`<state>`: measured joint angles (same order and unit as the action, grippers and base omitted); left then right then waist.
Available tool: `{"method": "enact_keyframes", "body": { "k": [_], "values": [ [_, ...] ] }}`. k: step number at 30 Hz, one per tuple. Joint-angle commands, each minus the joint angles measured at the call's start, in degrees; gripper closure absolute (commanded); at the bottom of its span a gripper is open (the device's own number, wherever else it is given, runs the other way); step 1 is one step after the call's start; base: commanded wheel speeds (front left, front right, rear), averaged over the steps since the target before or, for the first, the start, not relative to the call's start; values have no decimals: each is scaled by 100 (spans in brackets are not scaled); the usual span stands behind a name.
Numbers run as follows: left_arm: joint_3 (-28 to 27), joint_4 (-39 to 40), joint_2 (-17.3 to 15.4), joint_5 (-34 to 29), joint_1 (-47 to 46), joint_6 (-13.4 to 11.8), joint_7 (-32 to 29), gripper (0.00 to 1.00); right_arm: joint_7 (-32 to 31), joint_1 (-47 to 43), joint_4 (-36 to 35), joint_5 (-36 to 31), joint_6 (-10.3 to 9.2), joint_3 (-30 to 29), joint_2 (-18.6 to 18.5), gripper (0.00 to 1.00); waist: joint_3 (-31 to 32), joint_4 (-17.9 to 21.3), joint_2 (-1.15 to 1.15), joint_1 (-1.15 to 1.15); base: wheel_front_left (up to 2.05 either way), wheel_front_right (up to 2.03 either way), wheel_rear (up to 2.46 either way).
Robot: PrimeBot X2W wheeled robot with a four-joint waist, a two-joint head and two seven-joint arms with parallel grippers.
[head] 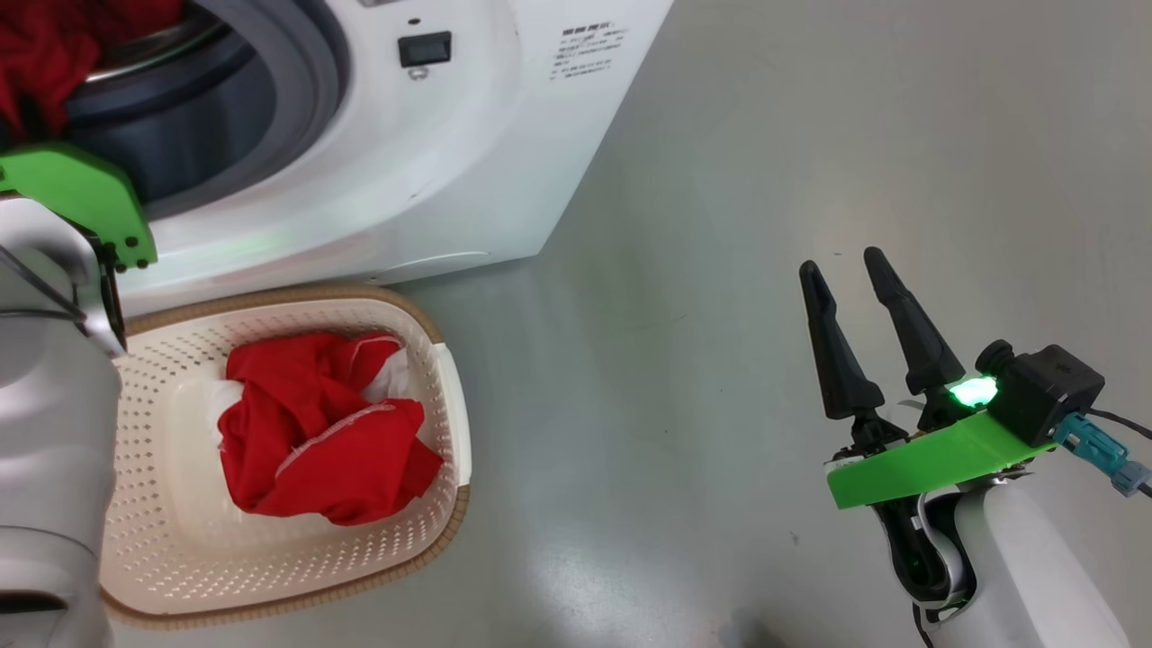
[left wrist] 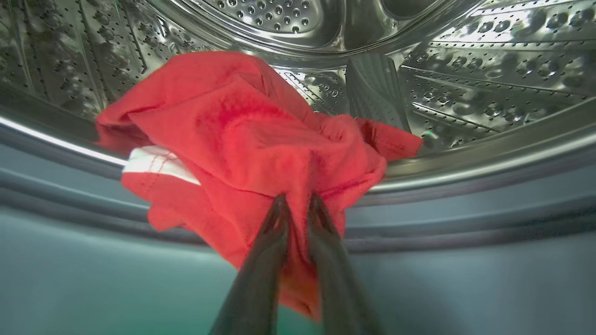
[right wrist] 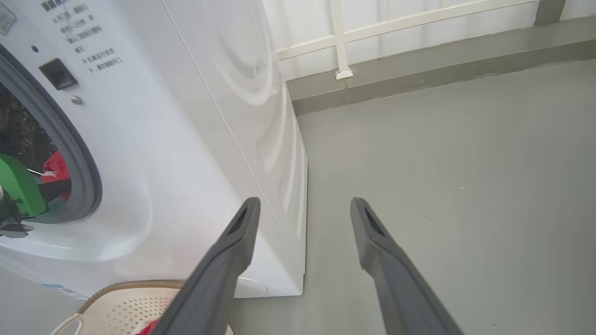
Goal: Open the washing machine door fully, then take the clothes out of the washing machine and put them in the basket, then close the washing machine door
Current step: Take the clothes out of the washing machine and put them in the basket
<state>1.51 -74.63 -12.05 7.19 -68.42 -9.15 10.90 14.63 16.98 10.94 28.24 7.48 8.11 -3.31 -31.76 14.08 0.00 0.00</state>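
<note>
— Where's the left gripper [left wrist: 298,202]?
— Inside the washing machine [head: 378,162], at the lip of the drum [left wrist: 489,70], fingers pinched on a red garment [left wrist: 242,135].
— And the right gripper [head: 841,263]?
— Spread open above the floor [head: 720,270], holding nothing. More red clothes [head: 324,432] lie in the basket [head: 144,504] just before the machine.

Laundry corner: white front-loader washing machine [right wrist: 186,139] on bare grey floor [right wrist: 442,186], basket [head: 453,396] just beside it (white railing [right wrist: 339,37] at the back).

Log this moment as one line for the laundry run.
stage: unloading | left end effector: shut on red garment at drum mouth | right end effector: open, empty | basket: holds another red garment
</note>
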Motion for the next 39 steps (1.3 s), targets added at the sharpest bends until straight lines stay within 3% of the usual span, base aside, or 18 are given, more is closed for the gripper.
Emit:
{"method": "enact_keyframes", "body": {
  "k": [1, 4, 12, 27, 39],
  "values": [
    [-50, 82, -253, 21, -48, -54, 111, 87, 37, 45, -133, 18, 1, 95, -8, 0, 31, -31, 0, 0, 0, 0, 0],
    [-42, 84, -222, 59, -15, -22, 231, 100, 37, 26, -120, 8, 1, 90, -20, 0, 96, -75, 0, 0, 0, 0, 0],
    [-50, 656, -96, 145, 366, 132, 404, 100, 37, -94, -95, -19, 1, 73, -58, 0, 361, -201, 0, 0, 0, 0, 0],
    [-434, 3897, 410, 28, 2455, 320, 409, 100, 37, -443, -125, -100, 1, -168, -193, 0, 815, -570, 0, 0, 0, 0, 0],
    [-763, 5715, 852, -123, 3691, 523, 409, 100, 37, -599, -131, -136, 1, -219, -218, 0, 1029, -752, 0, 0, 0, 0, 0]
  ]
}}
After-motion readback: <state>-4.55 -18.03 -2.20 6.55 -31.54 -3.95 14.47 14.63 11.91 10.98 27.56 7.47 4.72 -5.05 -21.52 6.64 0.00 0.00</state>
